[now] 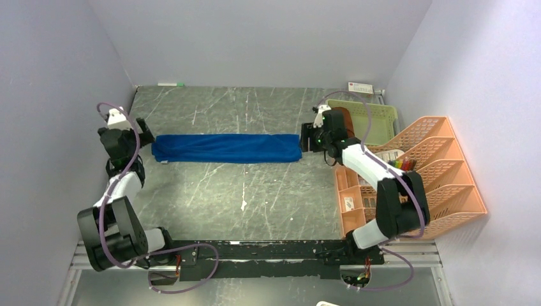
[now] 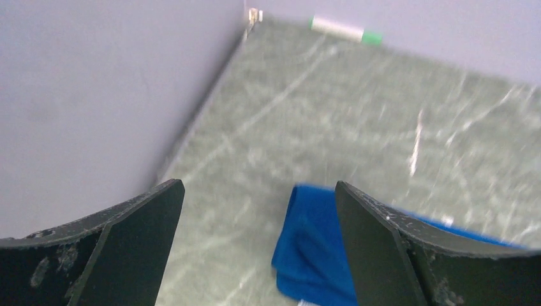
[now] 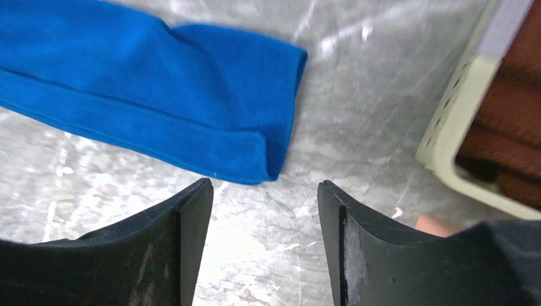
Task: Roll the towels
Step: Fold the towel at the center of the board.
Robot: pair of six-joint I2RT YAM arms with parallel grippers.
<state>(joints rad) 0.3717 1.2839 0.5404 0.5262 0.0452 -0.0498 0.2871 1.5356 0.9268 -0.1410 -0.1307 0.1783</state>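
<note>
Both arms reach forward, one at each end of the blue towel (image 1: 226, 148), a soft terry band folded long and flat across the marbled grey surface (image 1: 255, 191). The left claw (image 2: 258, 191) gapes wide near the wall, empty. The right claw (image 3: 265, 185) stands open and empty, just short of the hem. The rust-brown towel (image 3: 510, 115) sits in the perforated green basket (image 3: 456, 121) beside it.

This is a robot test cell in a lab. Bare pale walls (image 1: 255, 38) box in a marbled grey table (image 1: 255, 204) on three sides. At 6 o'clock a metal rail (image 1: 268, 252) carries the left arm (image 1: 121, 191) and the right arm (image 1: 376, 178), both trailing looped purple cables (image 1: 215, 260). A green basket (image 1: 383, 109) stands at 2 o'clock and an orange file rack (image 1: 446, 172) at 3 o'clock.
</note>
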